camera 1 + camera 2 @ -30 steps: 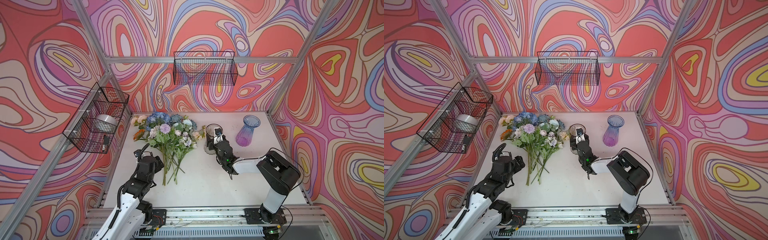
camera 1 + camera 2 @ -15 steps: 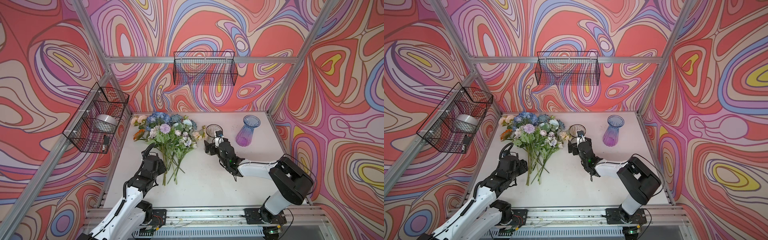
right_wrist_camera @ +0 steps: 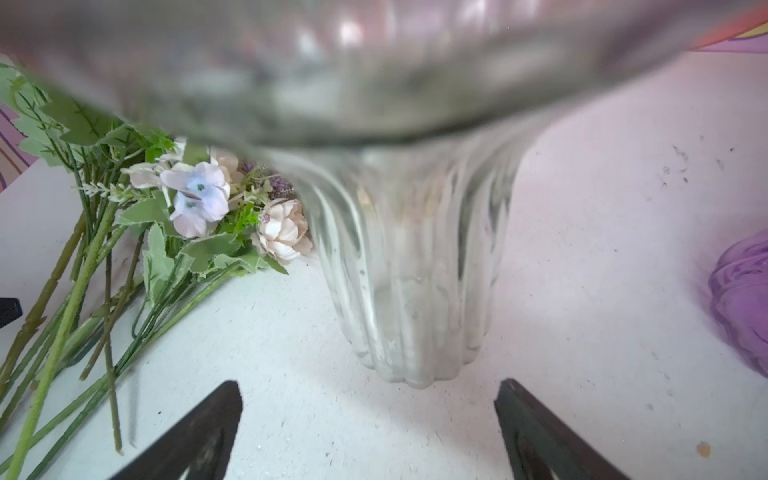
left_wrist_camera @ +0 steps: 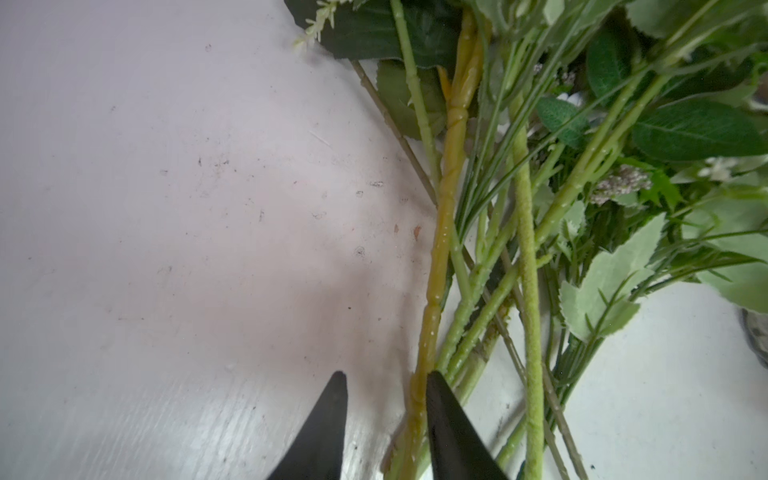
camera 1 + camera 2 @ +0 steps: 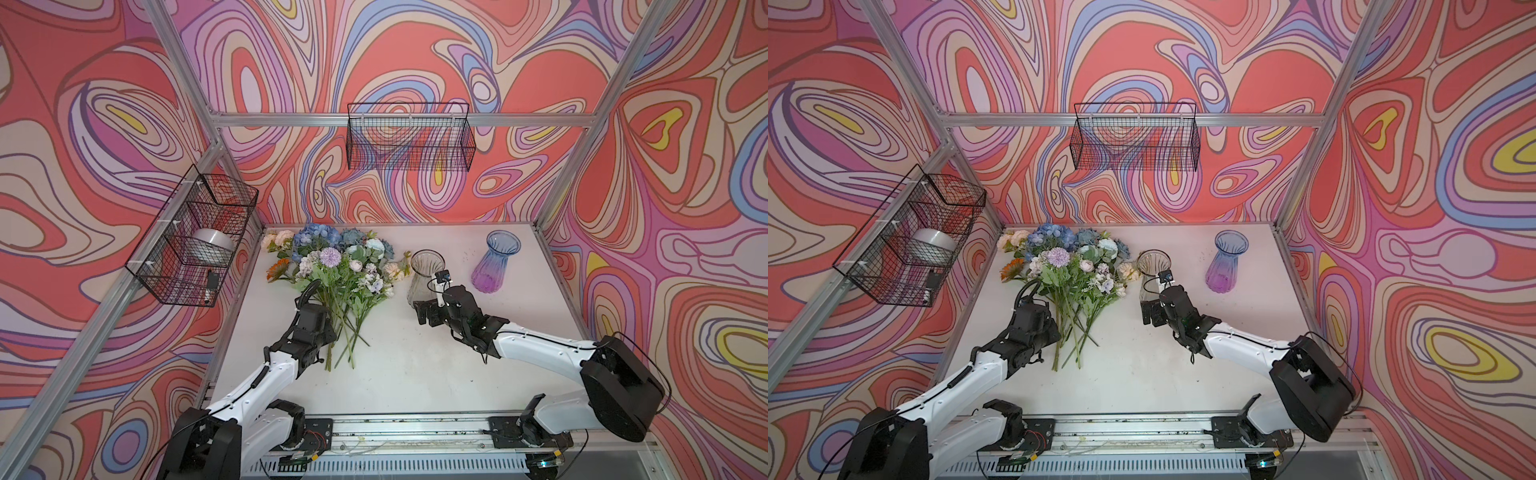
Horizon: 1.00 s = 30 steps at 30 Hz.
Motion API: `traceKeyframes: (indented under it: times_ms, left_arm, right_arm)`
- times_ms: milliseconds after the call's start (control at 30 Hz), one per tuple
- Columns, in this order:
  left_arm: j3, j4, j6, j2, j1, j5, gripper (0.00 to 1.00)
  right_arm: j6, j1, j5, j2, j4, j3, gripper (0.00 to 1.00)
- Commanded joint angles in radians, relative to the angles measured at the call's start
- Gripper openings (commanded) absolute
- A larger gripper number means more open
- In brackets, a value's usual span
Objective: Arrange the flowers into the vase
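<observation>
Now L gripper [image 4: 386,376] narrows on a stem [image 4: 440,249], not yet clamped, while R gripper [image 3: 370,386] spreads its jaws wide by the clear vase [image 3: 411,291]: 1st pick starting.

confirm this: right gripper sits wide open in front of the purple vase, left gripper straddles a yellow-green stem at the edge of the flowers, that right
No. The right wrist view shows the right gripper wide open in front of the clear ribbed vase; the purple vase stands off to the side. The left gripper does straddle a yellow-green stem at the edge of the flowers.
</observation>
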<state>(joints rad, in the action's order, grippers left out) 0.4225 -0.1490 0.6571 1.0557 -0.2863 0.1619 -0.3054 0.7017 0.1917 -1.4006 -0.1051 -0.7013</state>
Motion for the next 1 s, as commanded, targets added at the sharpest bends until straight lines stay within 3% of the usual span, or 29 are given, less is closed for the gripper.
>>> traceKeyframes:
  times_ms: [0, 333, 633, 833, 967]
  left_arm:
    - [0.01, 0.056, -0.008, 0.01, 0.006, 0.025, 0.35]
    - [0.014, 0.119, -0.016, 0.068, 0.007, 0.011, 0.37]
    - [0.006, 0.168, -0.009, 0.149, 0.02, 0.018, 0.24]
    - [0.007, 0.176, -0.012, 0.178, 0.025, 0.006, 0.24]
    - [0.015, 0.16, -0.015, 0.159, 0.025, -0.003, 0.07]
  right_arm:
    - [-0.017, 0.005, -0.01, 0.017, 0.088, -0.006, 0.98]
    - [-0.006, 0.005, 0.045, 0.038, 0.102, 0.022, 0.98]
    - [0.001, 0.005, 0.073, 0.083, 0.131, 0.035, 0.98]
    - [0.008, 0.005, 0.085, 0.106, 0.138, 0.031, 0.98]
    - [0.021, 0.005, 0.09, 0.122, 0.145, 0.022, 0.98]
